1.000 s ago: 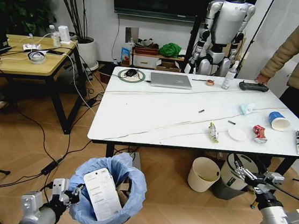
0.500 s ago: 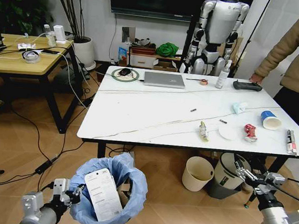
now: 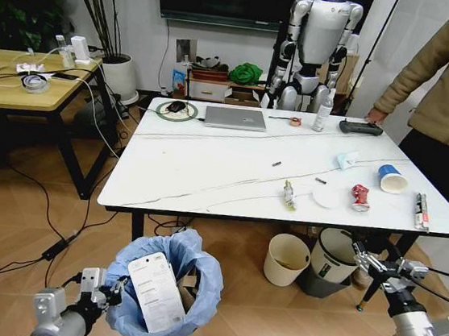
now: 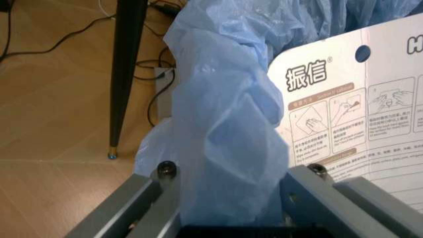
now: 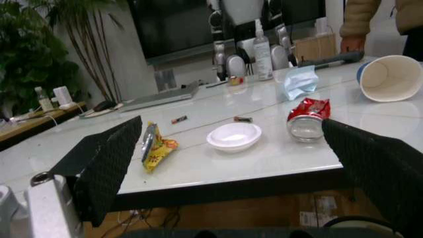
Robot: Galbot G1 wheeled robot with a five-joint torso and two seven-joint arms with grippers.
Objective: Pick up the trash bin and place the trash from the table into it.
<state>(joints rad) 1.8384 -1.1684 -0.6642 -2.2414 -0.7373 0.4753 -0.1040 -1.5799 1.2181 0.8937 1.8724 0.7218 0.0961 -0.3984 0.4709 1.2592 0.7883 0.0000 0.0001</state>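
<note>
The trash bin (image 3: 196, 274), lined with a light-blue bag, hangs low at the front left with a white printed packet (image 3: 158, 290) standing in it. My left gripper (image 3: 116, 289) is shut on the bin's bagged rim (image 4: 225, 148). On the right part of the white table (image 3: 199, 173) lies the trash: a yellowish wrapper (image 3: 288, 195), a white lid (image 3: 326, 198), a crushed red can (image 3: 360, 196), a blue-and-white cup (image 3: 392, 179), a crumpled pale-blue piece (image 3: 345, 159) and a flat packet (image 3: 421, 211). My right gripper (image 3: 376, 262) is open, below the table's front right edge.
A grey laptop (image 3: 235, 117) and a spray bottle (image 3: 323, 110) stand at the table's far side. A cream bin (image 3: 285, 260) and a black-rimmed white bin (image 3: 329, 261) sit under the table. A person's hand (image 3: 374, 114) rests on the far right corner. A wooden table (image 3: 31, 85) stands left.
The whole head view has shifted, so the camera has moved: the table now sits further left in the picture. Both arms keep their poses and the bin stays held.
</note>
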